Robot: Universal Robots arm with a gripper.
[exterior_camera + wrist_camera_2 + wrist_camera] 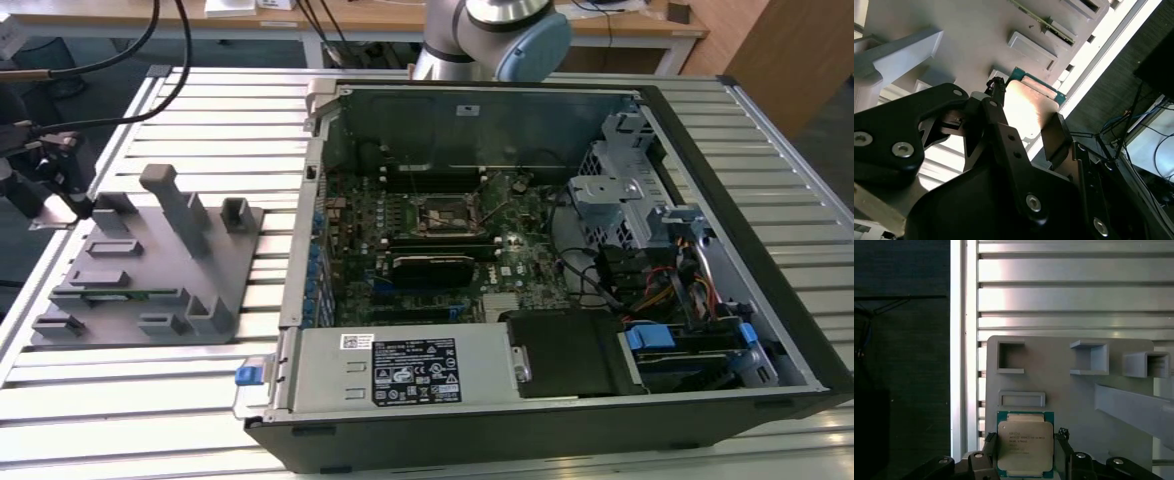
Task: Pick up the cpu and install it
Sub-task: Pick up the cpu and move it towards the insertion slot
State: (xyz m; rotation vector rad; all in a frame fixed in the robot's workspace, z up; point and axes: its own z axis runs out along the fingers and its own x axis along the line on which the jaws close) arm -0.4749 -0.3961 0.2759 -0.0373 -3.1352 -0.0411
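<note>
Cpu point(1025, 444) held flat between the spread fingers point(1064, 450) of the gripper point(1025, 438)
The jaws are held apart, one against each of two opposite edges; the chip is held up directly beneath the tool, over a corner of the grey fixture tray point(1079, 400), well apart from the computer case point(534, 250).
</note>
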